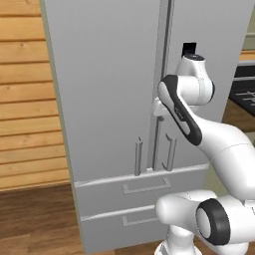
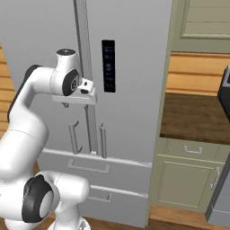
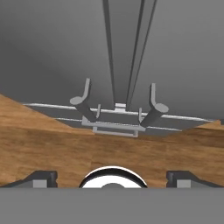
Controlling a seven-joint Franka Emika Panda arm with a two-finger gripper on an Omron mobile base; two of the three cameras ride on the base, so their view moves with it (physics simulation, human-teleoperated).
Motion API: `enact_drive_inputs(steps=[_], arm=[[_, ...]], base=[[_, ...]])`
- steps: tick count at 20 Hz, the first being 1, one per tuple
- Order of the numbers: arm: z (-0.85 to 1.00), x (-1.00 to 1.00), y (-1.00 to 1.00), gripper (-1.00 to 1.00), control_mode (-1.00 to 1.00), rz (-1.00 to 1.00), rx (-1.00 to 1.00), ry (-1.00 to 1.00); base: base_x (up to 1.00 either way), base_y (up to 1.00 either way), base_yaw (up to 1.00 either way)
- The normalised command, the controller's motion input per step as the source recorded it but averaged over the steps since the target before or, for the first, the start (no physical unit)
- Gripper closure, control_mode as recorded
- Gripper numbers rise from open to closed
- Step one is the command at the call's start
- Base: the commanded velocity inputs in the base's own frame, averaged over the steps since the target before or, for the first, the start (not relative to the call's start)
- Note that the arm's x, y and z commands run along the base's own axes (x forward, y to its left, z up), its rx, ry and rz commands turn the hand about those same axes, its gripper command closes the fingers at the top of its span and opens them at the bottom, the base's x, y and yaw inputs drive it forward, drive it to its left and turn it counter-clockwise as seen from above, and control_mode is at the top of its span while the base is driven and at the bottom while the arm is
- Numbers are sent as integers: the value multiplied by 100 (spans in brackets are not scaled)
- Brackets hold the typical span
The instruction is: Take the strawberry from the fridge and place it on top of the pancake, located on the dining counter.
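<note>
The fridge (image 1: 109, 99) stands shut, both tall doors closed with their two bar handles (image 3: 118, 103) side by side near the centre seam, and two drawers (image 1: 139, 191) below; the strawberry cannot be seen, nor can the pancake. The hand (image 3: 112, 178) hovers close in front of the seam at about mid-height of the doors, holding nothing, its two fingertips (image 3: 41, 178) spread wide apart and looking down along the doors toward the handles and the wood floor (image 3: 52, 148). To the fridge's right a brown surface (image 2: 197, 119) sits over pale green cabinets (image 2: 188, 179).
</note>
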Motion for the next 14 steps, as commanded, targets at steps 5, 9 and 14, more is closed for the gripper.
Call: enact_drive_inputs(steps=[5, 9, 14], arm=[[0, 0, 0, -100, 100, 0, 0, 0], [0, 0, 0, -100, 100, 0, 0, 0], [-24, -1, -20, -100, -100, -6, 2, -2]], base=[[-94, 0, -2], [-71, 0, -3], [-2, -1, 0]])
